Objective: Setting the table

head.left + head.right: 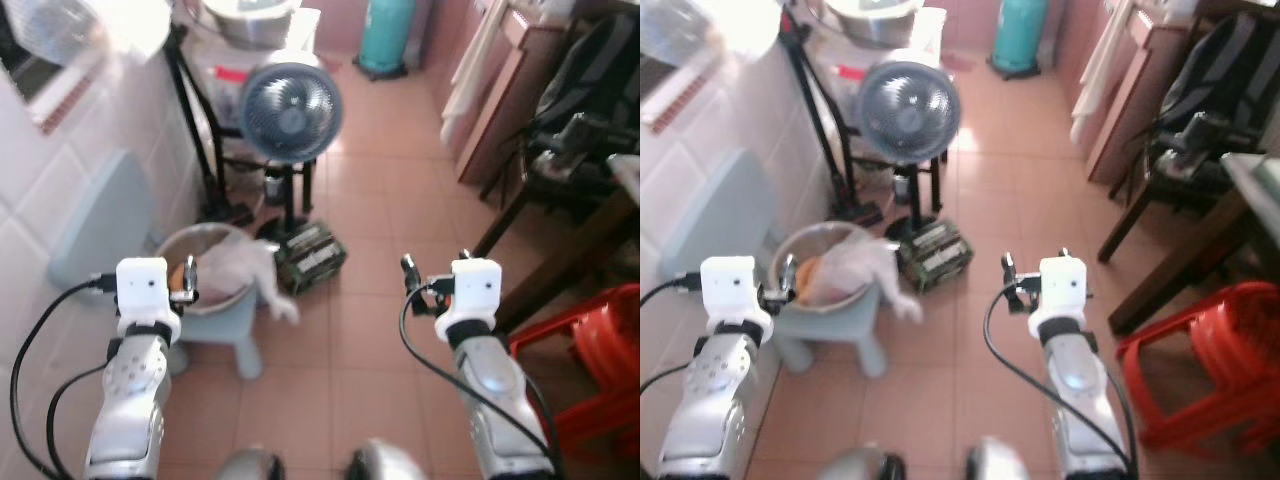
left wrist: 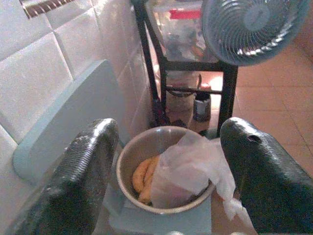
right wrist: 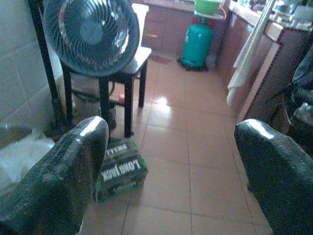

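A metal bowl [image 2: 128, 155] with yellow-orange food and a crumpled plastic bag [image 2: 188, 169] sits on a small light-blue stool [image 1: 236, 335] by the tiled wall. My left gripper [image 2: 166, 147] is held out just short of the bowl, open, nothing between its fingers [image 2: 88, 161]. My right gripper [image 3: 171, 142] is held out over the tiled floor, open and empty. A dark wooden table [image 1: 585, 245] stands at the right edge, its top mostly out of frame.
A standing fan [image 1: 290, 110] and a black rack [image 1: 205, 120] are behind the bowl. A green box [image 1: 312, 257] lies on the floor. A red plastic stool [image 1: 590, 360] is at the right, a teal gas cylinder [image 1: 385, 35] far back. Open floor runs down the middle.
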